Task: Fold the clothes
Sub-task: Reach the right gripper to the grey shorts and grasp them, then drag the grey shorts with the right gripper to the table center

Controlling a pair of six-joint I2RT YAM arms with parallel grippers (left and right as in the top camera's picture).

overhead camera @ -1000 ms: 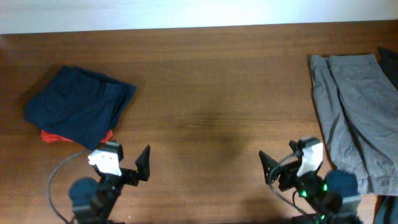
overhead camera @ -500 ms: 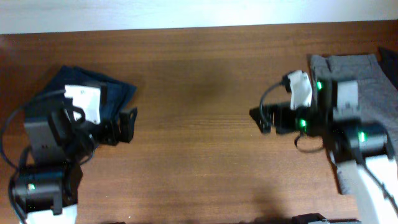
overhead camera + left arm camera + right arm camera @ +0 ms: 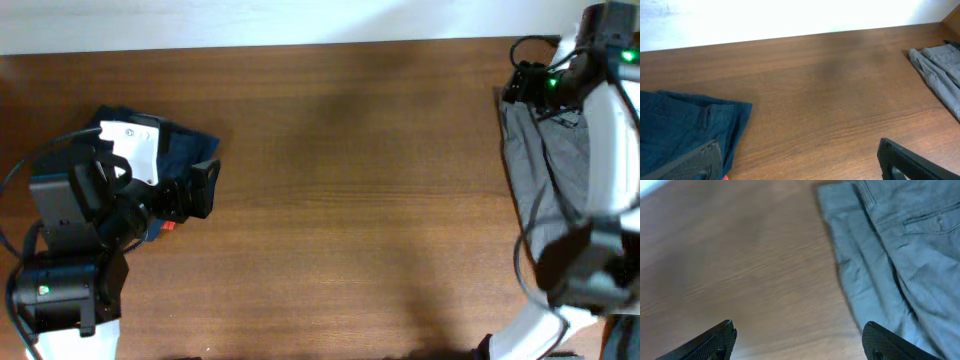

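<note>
A brown wooden table (image 3: 350, 200) holds several garments. At its left side, one folded navy blue garment (image 3: 190, 145) lies on one red cloth (image 3: 167, 226) (only a sliver of red shows). At the right side, one grey garment with a pocket seam (image 3: 890, 255) lies spread out, unfolded. There are two arms. The left gripper (image 3: 800, 167) hangs just beside the navy garment's right edge, its two fingers spread wide and holding nothing. The right gripper (image 3: 805, 342) hovers at the grey garment's far left corner, fingers also spread wide and empty.
</note>
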